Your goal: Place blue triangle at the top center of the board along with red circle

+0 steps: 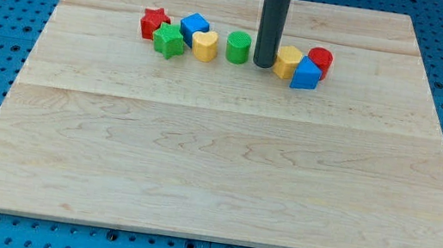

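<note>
Blue triangle [305,75] touching red circle [320,60], yellow block [288,62] seemingly against tip [263,64]

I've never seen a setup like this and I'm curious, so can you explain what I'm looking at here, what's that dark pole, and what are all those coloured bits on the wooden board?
This is a single camera picture looking down at a pale wooden board on a blue pegboard bench. The dark pole is the end of a robot arm. It has no claw and holds nothing; its lower end, my tip, slides on the board and pushes blocks.

Near the view's top lies a row of small blocks. From the view's left: a red star, a green star, a blue cube, a yellow heart and a green cylinder. My tip stands between that cylinder and a yellow block, close against the latter. Right of it sit the blue triangle and the red circle, touching.
</note>
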`<state>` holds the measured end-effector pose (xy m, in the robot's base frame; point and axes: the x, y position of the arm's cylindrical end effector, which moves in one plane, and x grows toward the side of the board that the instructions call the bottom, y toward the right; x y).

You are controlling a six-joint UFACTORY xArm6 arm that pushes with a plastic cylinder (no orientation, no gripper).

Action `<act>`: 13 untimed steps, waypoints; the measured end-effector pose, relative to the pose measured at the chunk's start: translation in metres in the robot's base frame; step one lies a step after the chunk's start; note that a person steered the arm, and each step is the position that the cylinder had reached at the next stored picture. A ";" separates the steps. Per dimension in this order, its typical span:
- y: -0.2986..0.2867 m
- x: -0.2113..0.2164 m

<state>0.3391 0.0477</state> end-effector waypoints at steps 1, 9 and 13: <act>-0.002 -0.008; 0.190 0.021; 0.158 -0.060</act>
<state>0.2789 0.2054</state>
